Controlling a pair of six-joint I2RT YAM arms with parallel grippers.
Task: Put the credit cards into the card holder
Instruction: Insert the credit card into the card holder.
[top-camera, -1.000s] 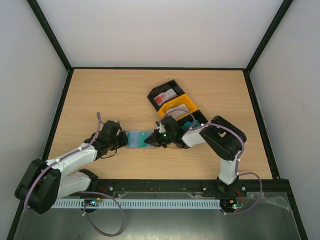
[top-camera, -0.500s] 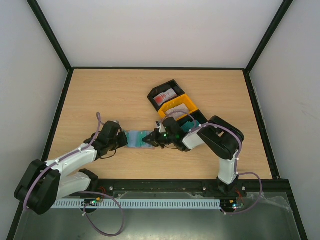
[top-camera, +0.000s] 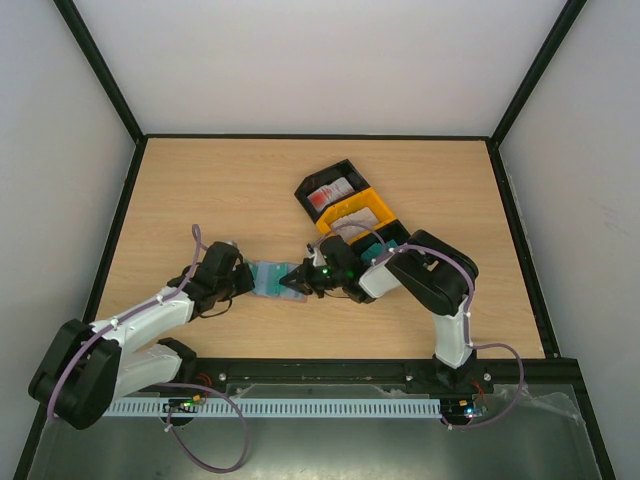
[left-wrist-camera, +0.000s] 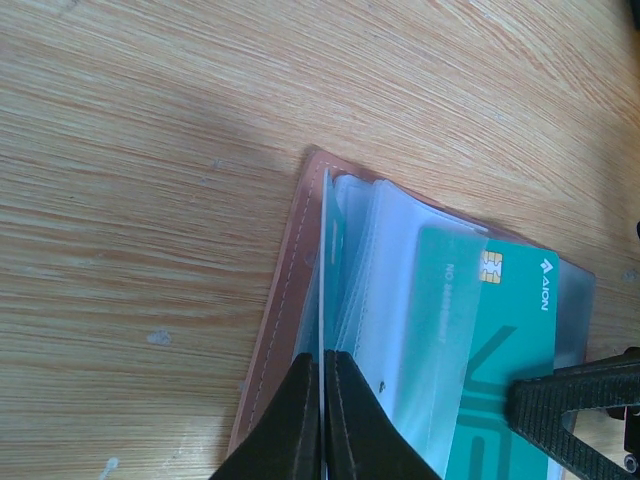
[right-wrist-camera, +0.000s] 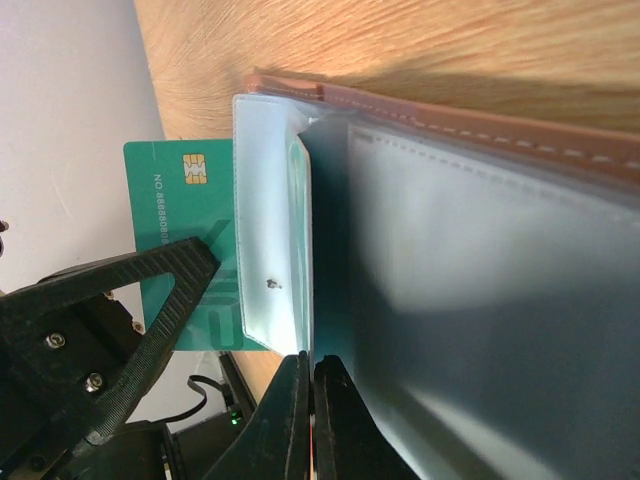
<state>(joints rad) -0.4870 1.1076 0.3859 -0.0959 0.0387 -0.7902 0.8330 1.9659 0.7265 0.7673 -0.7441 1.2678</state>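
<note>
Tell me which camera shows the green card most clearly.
Left wrist: the green card faces the lens, chip and AION logo readable, partly in the card holder. Right wrist shows its chip end, the rest behind a clear sleeve. Top external shows only a teal sliver.

Bright, even light is falling from above on the desk (top-camera: 220, 200), casting only soft, short shadows beneath the arms (top-camera: 140, 320). In the left wrist view a faint shadow is lying across the wood. The clear sleeves of the card holder (right-wrist-camera: 480, 250) are glaring pale in the right wrist view.
</note>
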